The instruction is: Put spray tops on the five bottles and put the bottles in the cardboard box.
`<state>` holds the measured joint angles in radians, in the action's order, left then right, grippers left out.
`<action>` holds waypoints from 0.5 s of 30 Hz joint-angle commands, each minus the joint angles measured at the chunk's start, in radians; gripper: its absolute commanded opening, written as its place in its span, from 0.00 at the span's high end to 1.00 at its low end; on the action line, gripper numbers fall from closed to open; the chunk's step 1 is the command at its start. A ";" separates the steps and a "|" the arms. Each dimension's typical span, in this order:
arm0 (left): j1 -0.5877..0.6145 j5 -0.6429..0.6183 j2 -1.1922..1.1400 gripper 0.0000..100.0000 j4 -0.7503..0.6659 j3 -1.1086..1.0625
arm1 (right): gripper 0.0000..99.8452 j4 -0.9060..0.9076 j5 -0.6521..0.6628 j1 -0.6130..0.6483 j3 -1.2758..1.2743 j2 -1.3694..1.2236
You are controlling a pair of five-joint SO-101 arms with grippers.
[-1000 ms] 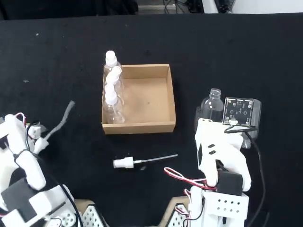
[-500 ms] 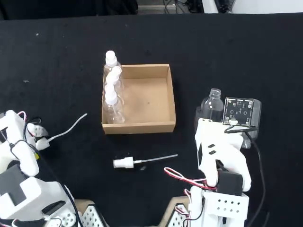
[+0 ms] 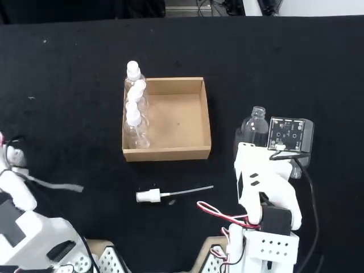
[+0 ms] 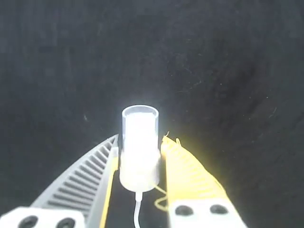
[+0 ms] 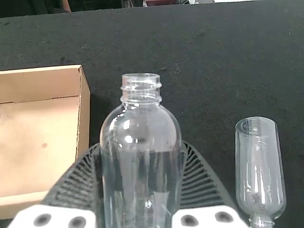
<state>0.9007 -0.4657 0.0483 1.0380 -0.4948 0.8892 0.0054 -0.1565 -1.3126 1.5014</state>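
Two pincers are each loaded. The left pincer [image 4: 139,147] is clamped on a white spray top [image 4: 139,123], whose thin dip tube trails out between the fingers. The right pincer [image 5: 140,149] is closed around an uncapped clear bottle [image 5: 140,118], held upright with its neck free. In the high view the two arms sit well apart, the left one at the desk's edge.

A second uncapped bottle [image 5: 259,161] lies just beside the right pincer. A loose spray top [image 3: 149,196] lies in front of the cardboard box [image 3: 170,152]. A row of capped bottles [image 3: 136,133] stands along one wall inside the box.

The main risk looks to be the dip tube. It is long and limp, so it may miss the narrow neck and buckle against the rim. Pressing the top on could also tip the bottle in its grip. The lying bottle could be nudged and roll.

The desk [image 3: 284,68] is covered in matt black cloth. Cables [image 3: 207,7] lie beyond its far edge.
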 commanded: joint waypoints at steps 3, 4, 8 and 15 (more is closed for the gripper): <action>0.030 0.692 -0.011 0.97 -0.014 0.041 | 0.99 -0.026 -0.009 -0.017 0.007 0.028; 0.025 0.763 -0.025 0.97 -0.014 0.041 | 0.99 -0.026 -0.009 -0.017 0.007 0.028; 0.002 0.793 -0.089 0.92 -0.008 0.048 | 0.99 -0.026 -0.009 -0.017 0.007 0.028; 0.005 0.796 -0.218 0.68 -0.005 0.087 | 0.99 -0.026 -0.008 -0.017 0.007 0.028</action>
<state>0.9252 0.3230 -0.1128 1.0288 -0.4534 0.8892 0.0054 -0.1565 -1.3126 1.5014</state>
